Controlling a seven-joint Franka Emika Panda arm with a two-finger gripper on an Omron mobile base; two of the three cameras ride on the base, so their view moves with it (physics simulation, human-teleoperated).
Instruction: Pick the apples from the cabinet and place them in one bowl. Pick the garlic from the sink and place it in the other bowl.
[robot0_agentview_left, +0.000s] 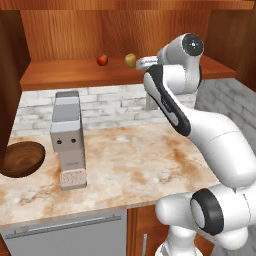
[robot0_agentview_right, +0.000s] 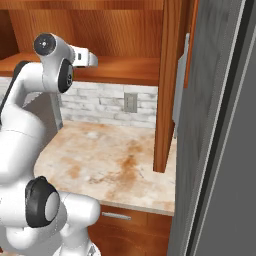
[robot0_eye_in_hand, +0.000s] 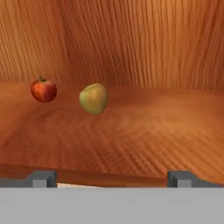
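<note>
I have the jaws spread wide at the cabinet (robot0_agentview_left: 60, 30) shelf's front edge; the green apple (robot0_eye_in_hand: 93, 98) sits ahead, left of centre, red apple (robot0_eye_in_hand: 43, 89) further left.

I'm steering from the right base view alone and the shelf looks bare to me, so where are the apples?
Observer: Both sit on the cabinet shelf; the red apple is left of the yellow-green apple in the left base view.
Operator: Is the claw lined up on one?
Observer: Not quite. In the hand view the yellow-green apple lies left of centre between the fingertips, farther back on the shelf.
Operator: Is the claw open?
Observer: Yes, the tips stand wide apart with nothing between them.
Operator: Any bowl nearby?
Observer: A reddish-brown bowl sits at the counter's left edge, beside a grey appliance.
</note>
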